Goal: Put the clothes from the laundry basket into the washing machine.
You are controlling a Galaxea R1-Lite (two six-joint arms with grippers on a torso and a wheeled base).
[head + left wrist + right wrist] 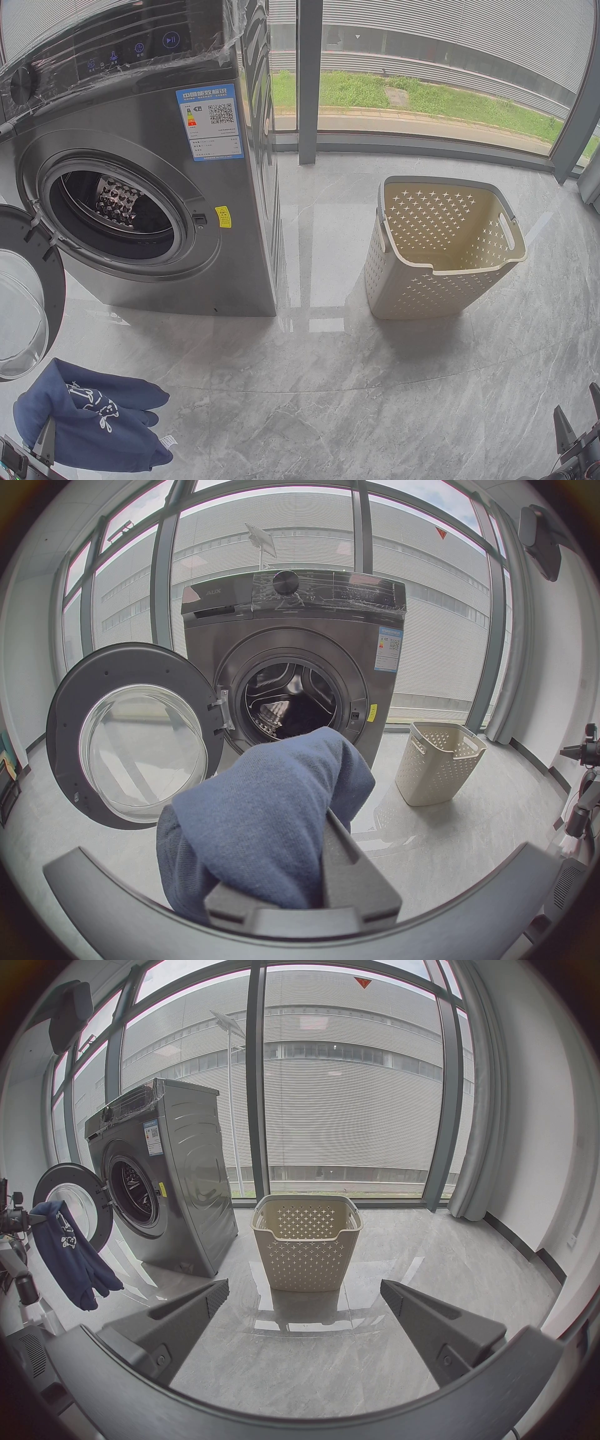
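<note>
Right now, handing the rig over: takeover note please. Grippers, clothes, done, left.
Left gripper: shut on the blue garment, low in front of the washing machine's open door.
Right gripper: open, empty, low on the right, facing the laundry basket.
Basket: upright on the floor right of the machine, no clothes visible inside.
Done: garment is out of the basket.
Left: carry it into the drum and release; drum contents too dark to tell.

Three views share washing machine (240,262), basket (437,281).
</note>
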